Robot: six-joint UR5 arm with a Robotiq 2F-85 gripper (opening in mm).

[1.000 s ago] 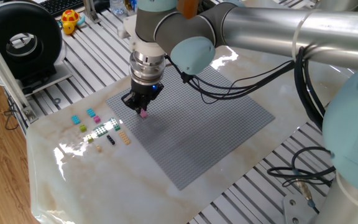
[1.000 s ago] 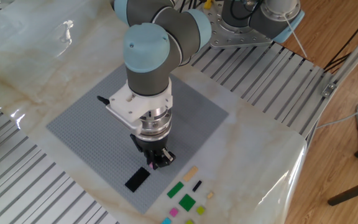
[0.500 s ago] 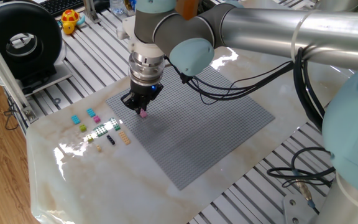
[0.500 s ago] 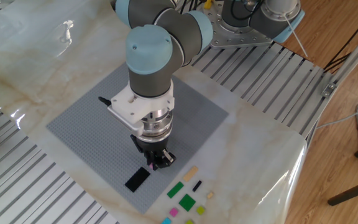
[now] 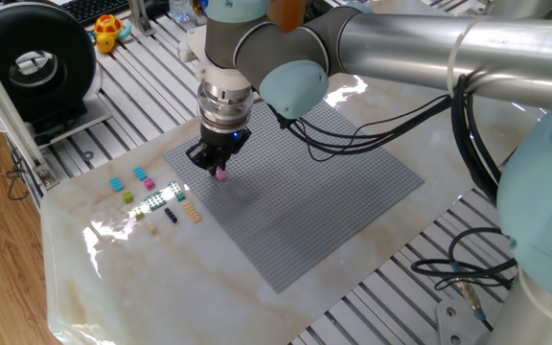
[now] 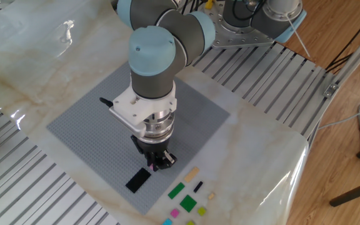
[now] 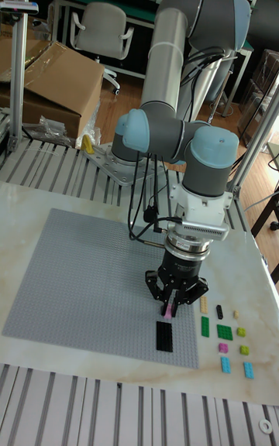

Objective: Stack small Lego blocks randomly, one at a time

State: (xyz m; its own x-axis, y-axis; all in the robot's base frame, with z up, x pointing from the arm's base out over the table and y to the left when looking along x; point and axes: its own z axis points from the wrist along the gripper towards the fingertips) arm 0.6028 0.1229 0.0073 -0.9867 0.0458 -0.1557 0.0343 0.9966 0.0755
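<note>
Pink brick (image 5: 221,174) half-hidden between jaws

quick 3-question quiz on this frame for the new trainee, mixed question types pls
1. True or false: the gripper holds a pink brick above the grey baseplate.
2. What lies on the baseplate right by the gripper? A) a cyan brick B) a black brick C) a white brick
3. Where do the loose bricks lie: on the baseplate or on the marble tabletop beside it?

Key: 1 true; 2 B; 3 on the marble tabletop beside the baseplate.
</note>
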